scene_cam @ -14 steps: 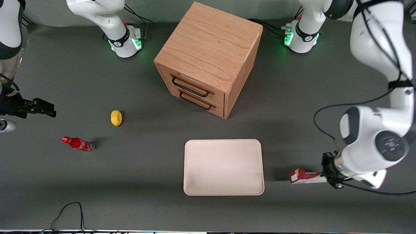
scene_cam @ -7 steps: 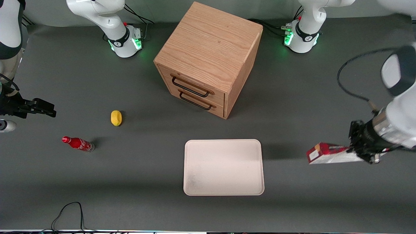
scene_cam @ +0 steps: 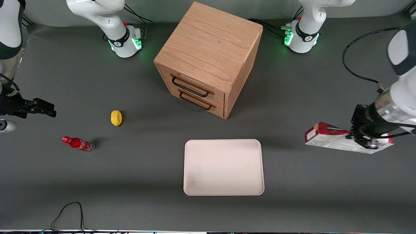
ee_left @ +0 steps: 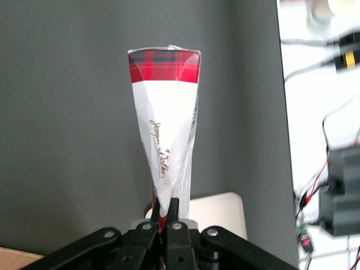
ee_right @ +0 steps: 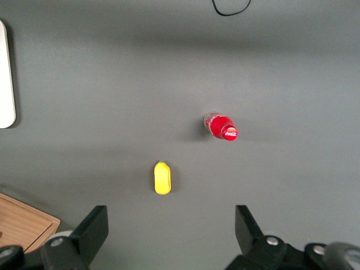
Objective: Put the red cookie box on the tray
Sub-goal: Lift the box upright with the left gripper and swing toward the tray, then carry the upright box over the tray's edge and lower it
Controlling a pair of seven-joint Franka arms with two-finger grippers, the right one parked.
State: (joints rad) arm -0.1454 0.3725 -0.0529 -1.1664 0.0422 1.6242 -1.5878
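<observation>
In the front view the tool [scene_cam: 365,140] hangs above the table [scene_cam: 292,208] toward the working arm's end, clamped on the red cookie box [scene_cam: 328,138], which it holds clear of the surface. The box lies roughly level with a slight tilt, its red and white end pointing toward the tray [scene_cam: 223,167] and its whitish broad face turned to the camera. The tray sits flat on the table, well apart from the box, with nothing on it. The wooden drawer cabinet [scene_cam: 208,55] stands farther from the camera than the tray, both of its drawers shut. Toward the parked arm's end lie a yellow object [scene_cam: 116,117] and a small red cola bottle [scene_cam: 78,143] on its side, the bottle nearer the camera. In the left wrist view the tool [ee_left: 167,216] has its fingers pinched tight near the middle of the box [ee_left: 166,140], which stretches away to a red tartan end above the dark table [ee_left: 67,124]; a corner of the tray [ee_left: 219,211] shows underneath. In the right wrist view the cola bottle [ee_right: 221,126], the yellow object [ee_right: 162,178], an edge of the tray [ee_right: 5,79] and a corner of the cabinet [ee_right: 22,222] are seen.
</observation>
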